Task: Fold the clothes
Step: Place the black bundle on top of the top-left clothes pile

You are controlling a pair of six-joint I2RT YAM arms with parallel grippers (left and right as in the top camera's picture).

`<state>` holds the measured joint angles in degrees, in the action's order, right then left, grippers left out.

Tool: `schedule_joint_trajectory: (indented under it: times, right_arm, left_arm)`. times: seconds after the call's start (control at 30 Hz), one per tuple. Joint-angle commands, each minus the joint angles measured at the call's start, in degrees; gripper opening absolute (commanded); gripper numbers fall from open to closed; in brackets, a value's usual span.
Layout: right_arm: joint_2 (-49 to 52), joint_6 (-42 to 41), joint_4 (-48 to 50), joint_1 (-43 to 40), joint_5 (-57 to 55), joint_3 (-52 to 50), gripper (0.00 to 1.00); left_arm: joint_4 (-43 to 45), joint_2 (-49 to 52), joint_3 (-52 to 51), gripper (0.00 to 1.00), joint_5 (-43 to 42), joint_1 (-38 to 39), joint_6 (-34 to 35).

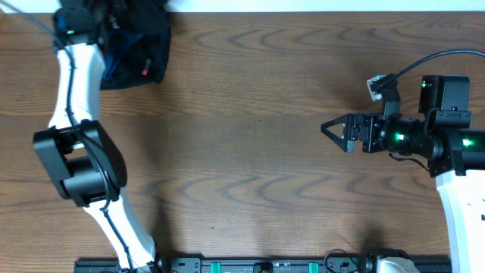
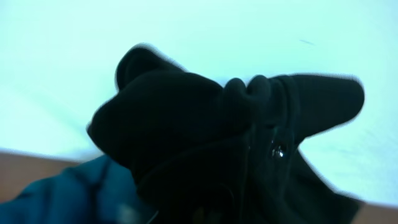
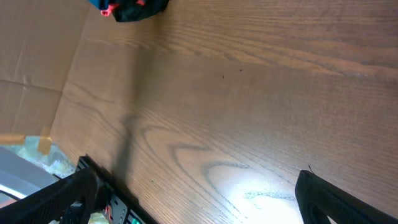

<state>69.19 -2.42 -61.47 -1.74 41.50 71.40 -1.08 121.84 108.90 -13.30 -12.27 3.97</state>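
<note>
Far-left bench corner: large soft black fabric garment (image 1: 151, 38) hangs from left end effector at edge of brown wooden bench (image 1: 250, 91), tangled with dark blue garment (image 1: 114, 64). Left end effector (image 1: 114, 15) clamped nearly closed, fingers buried in black cloth, apparently pinching bunched fold. Right end effector (image 1: 333, 129) gapes wide, empty, hovering well apart at right. Risk: pull drags blue garment along, or thin cloth slips from shallow pinch and spills over far edge.

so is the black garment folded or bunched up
Bunched up: the black garment is a lumpy crumpled wad in the left wrist view, with no flat layers or straight edges.
</note>
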Motion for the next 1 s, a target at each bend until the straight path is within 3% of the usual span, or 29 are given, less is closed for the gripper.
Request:
schedule_joint_trajectory:
  times: [0.0,0.27,0.67,0.97]
  right_arm:
    - [-0.5,-1.84,0.5,-0.46,0.31,0.57,0.99]
    - [-0.5,-1.84,0.68,-0.46,0.31,0.57,0.99]
    - [-0.5,-1.81,0.35,-0.46,0.31,0.57,0.99]
    - [-0.5,-1.79,0.39,-0.46,0.28,0.55,0.99]
  left_arm:
    - [0.63,-1.29,1.86,0.06,3.39,-2.6,6.97]
    - [-4.42,-1.29,1.79,0.07,4.2,-5.57,10.34]
    - [-2.34,-1.88,1.81,0.06,4.42,-5.29,10.34]
    - [-4.42,-4.63,1.81,0.06,10.47,-5.4,11.72]
